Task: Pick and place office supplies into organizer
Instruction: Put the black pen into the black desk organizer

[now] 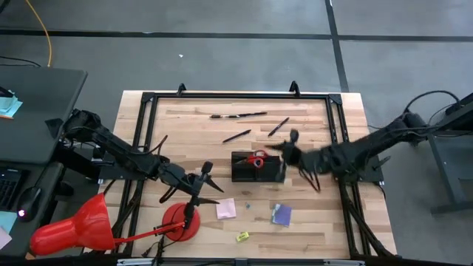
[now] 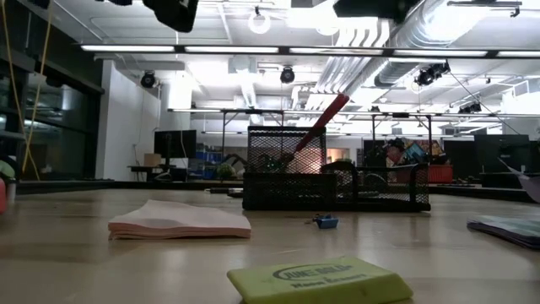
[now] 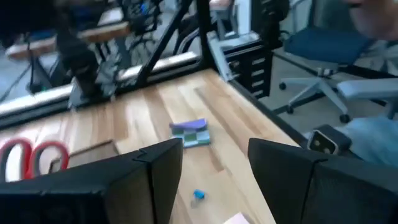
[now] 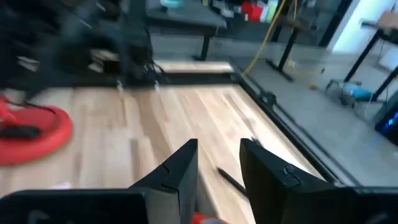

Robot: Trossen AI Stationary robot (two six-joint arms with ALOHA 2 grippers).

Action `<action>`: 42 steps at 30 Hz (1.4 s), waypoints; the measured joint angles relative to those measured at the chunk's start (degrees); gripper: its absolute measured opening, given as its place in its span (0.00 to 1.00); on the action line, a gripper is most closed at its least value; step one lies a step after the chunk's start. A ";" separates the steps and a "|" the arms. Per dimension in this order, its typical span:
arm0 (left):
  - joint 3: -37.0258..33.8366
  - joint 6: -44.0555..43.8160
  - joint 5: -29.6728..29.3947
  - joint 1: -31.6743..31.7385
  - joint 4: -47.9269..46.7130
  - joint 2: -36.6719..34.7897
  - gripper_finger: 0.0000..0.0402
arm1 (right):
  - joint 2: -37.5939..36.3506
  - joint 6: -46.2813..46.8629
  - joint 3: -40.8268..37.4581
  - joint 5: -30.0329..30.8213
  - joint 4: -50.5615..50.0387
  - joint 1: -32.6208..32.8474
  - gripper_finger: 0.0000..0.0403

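Overhead: red-handled scissors (image 1: 256, 159) stand in organizer (image 1: 258, 167), centre table | right gripper (image 1: 290, 145) at its 2 o'clock, fingers narrowly parted, empty | left gripper (image 1: 206, 182) at 8 o'clock, parted, empty | low view also shows yellow eraser (image 2: 320, 279).

Grey floor (image 1: 244, 55) spread beyond the desk's far edge, crossed by dark seams. A yellow cable (image 1: 43, 29) trailed off its far left corner. Overhead, strip lights (image 2: 253, 48) glowed under white ducts (image 2: 396, 42). An office chair (image 3: 323, 59) sat past the desk's edge.
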 joint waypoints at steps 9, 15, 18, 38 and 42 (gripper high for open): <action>-6.04 1.94 -9.19 6.01 8.76 -0.79 0.43 | 0.58 -9.44 10.15 -21.95 -15.59 -22.04 0.27; -9.24 -1.74 -8.92 7.51 8.09 -0.74 0.43 | 4.59 -11.77 19.36 -31.41 -21.17 -33.54 0.27; -9.44 -3.20 -8.30 7.43 8.46 -0.74 0.43 | 9.14 -13.44 24.22 -39.60 -25.78 -38.68 0.27; -9.42 -3.41 -6.34 7.45 5.35 -0.72 0.44 | 61.23 -34.65 79.85 -55.60 -69.44 -54.32 0.27; -9.42 -3.45 -6.20 7.45 5.58 -0.72 0.44 | 67.02 -36.72 88.39 -56.69 -73.86 -54.22 0.27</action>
